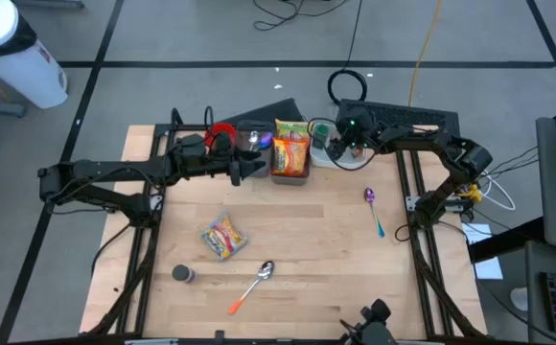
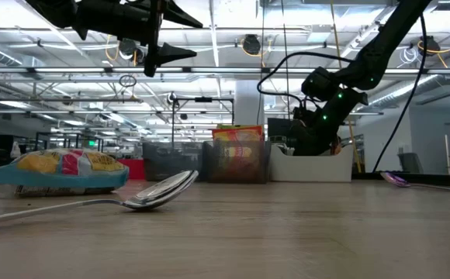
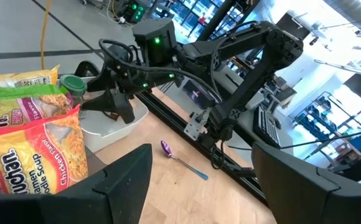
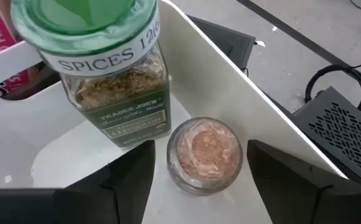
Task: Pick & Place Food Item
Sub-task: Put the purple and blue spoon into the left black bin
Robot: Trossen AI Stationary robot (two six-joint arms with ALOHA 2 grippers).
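Observation:
A small glass jar with pinkish contents stands on the floor of the white bin at the table's far edge, beside a green-lidded spice jar. My right gripper reaches slanting down into that bin, open. Its fingers stand on either side of the small jar and are apart from it. My left gripper hovers level and open, with nothing in it, just left of the dark bin holding noodle-soup packets.
A colourful snack bag, a metal spoon with an orange handle and a small dark jar lie on the near left of the wooden table. A purple spoon lies at the right. The middle of the table is bare wood.

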